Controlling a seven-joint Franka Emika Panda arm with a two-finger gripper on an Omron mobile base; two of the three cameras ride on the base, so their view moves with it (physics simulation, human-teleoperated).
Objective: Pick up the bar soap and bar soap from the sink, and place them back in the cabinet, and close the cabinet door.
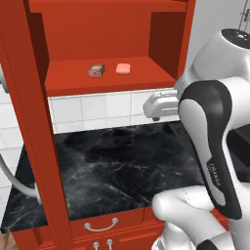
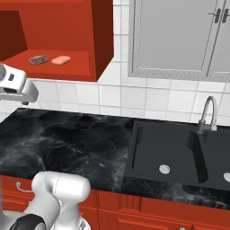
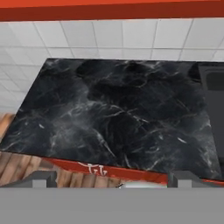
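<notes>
Soaps: two bars, both on the shelf of the red cabinet [image 1: 112, 85]. The brown block [image 1: 96, 71] lies beside the pink bar [image 1: 123, 69], close together but apart. In the right base view the brown one [image 2: 38, 59] is on the outer side and the pink one [image 2: 61, 59] nearer the sink.
Sink: black basin [image 2: 166, 155] with a curved faucet [image 2: 207, 114]; I see two drains and no soap in it.
Gripper: the hand [image 1: 158, 105] hangs below the shelf, over the counter [image 3: 118, 118], pointing away from the arm's body. Two dark tips rise at the bottom of the hand view, well apart, nothing between them, so the jaws look spread and empty.
Door: the tall red panel [image 1: 31, 122] stands edge-on, swung out over the counter's front. A curved silver handle [image 1: 14, 183] shows on its far side.
Key relation: the door lies away from the jaws on the side opposite the sink, and nearer the counter's front. Its long axis is upright, so it likely needs a sideways push on its outer face.
Progress: both bars appear put away; judging by this, closing the door is what remains.
Counts: two soaps, one open door, one arm.
</notes>
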